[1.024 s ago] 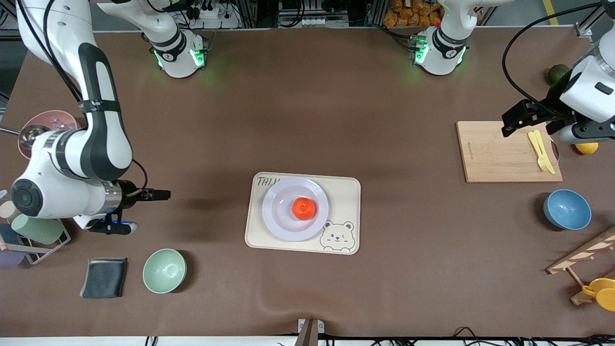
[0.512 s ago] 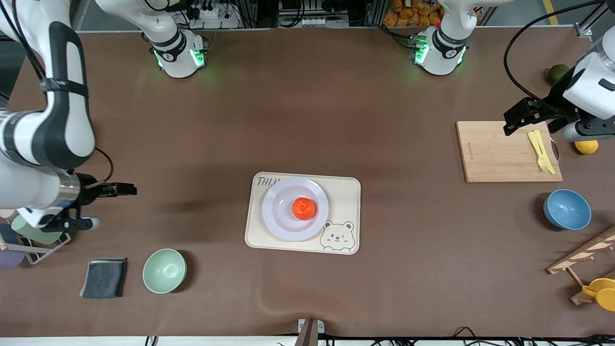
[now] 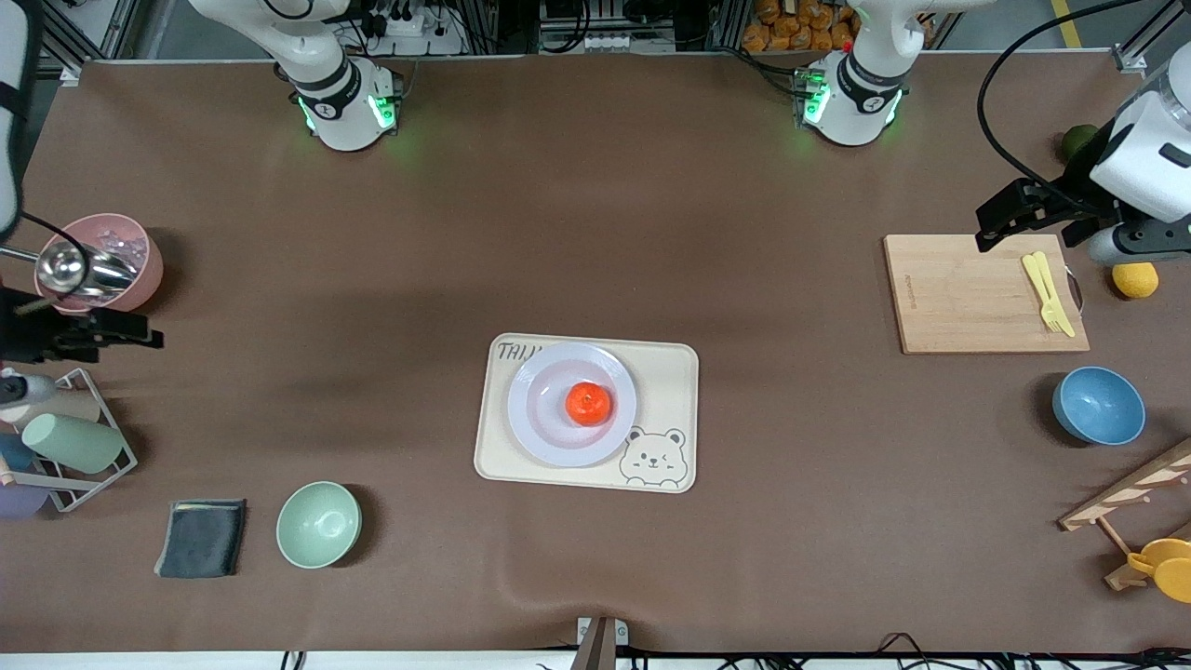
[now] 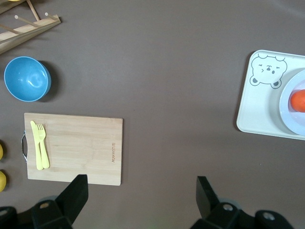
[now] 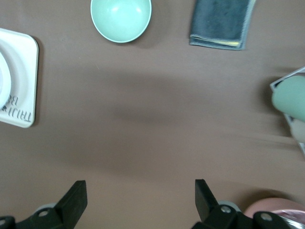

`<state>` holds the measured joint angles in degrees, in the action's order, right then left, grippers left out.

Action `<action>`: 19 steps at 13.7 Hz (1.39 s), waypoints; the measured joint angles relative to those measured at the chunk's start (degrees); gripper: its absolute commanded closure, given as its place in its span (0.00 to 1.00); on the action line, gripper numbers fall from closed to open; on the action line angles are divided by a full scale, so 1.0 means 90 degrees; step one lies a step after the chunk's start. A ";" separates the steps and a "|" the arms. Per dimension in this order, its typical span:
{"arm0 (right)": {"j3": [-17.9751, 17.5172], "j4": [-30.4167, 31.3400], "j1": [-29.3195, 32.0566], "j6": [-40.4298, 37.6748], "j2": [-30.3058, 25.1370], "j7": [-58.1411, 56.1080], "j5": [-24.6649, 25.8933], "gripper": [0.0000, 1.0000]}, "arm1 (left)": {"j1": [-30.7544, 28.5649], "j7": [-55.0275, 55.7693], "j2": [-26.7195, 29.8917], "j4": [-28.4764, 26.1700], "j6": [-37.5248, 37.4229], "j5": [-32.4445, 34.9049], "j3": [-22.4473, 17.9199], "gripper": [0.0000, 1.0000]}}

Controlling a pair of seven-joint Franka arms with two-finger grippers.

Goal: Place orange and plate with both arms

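The orange [image 3: 589, 403] lies on the lavender-white plate [image 3: 540, 409], which rests on the cream bear tray [image 3: 672, 372] at mid-table. My left gripper [image 3: 1000, 216] is open and empty over the cutting board's edge nearest the robot bases; its own view [image 4: 140, 191] shows the orange [image 4: 299, 101], plate [image 4: 286, 112] and tray [image 4: 257, 109] far off. My right gripper [image 3: 130, 330] is open and empty over the table at the right arm's end, beside the pink cup; its own view [image 5: 139, 193] shows a sliver of plate [image 5: 4, 76] and the tray corner [image 5: 24, 86].
A wooden cutting board [image 3: 968, 298] carries a yellow fork and knife [image 3: 1047, 293]. A lemon [image 3: 1135, 279], dark green fruit [image 3: 1079, 140], blue bowl [image 3: 1098, 405] and wooden rack [image 3: 1130, 498] share that end. Pink cup with ladle [image 3: 112, 256], cup rack [image 3: 74, 442], grey cloth [image 3: 202, 537], green bowl [image 3: 318, 524].
My right arm has drawn back from the tray toward its end of the table, uncovering the pink cup. My left gripper has shifted slightly toward the robot bases. Orange and plate have not moved.
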<state>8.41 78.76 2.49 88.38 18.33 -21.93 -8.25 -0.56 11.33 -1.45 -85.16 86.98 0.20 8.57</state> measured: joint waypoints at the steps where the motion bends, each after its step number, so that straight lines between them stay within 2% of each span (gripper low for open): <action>1: -0.0336 -0.0007 0.0233 -0.0171 -0.0141 -0.0001 0.0210 0.00 | -0.0002 0.0000 0.0000 0.0000 -0.0002 0.0000 -0.0003 0.00; 4: -0.1064 -0.0013 0.0615 -0.0682 -0.0576 0.0627 0.0394 0.00 | -0.0012 -0.0004 0.0000 0.0000 -0.0007 0.0000 -0.0010 0.00; 7: -0.1305 -0.0002 0.0639 -0.1044 -0.1018 0.1345 0.0435 0.00 | -0.0014 -0.0004 0.0001 0.0001 -0.0008 0.0000 -0.0019 0.00; 15: -0.1237 0.0170 0.0325 -0.1117 -0.1521 0.1648 0.0448 0.00 | -0.0022 -0.0010 0.0043 0.0001 -0.0009 0.0000 -0.0051 0.00; 19: -0.1052 0.0251 -0.0153 -0.0871 -0.1541 0.2058 0.0539 0.00 | -0.0023 -0.0010 0.0070 0.0001 -0.0013 0.0000 -0.0056 0.00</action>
<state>-1.06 81.02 1.12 80.54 4.46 -3.41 -3.40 -0.76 11.24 -0.82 -85.14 86.87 0.20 8.06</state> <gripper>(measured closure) 0.000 0.000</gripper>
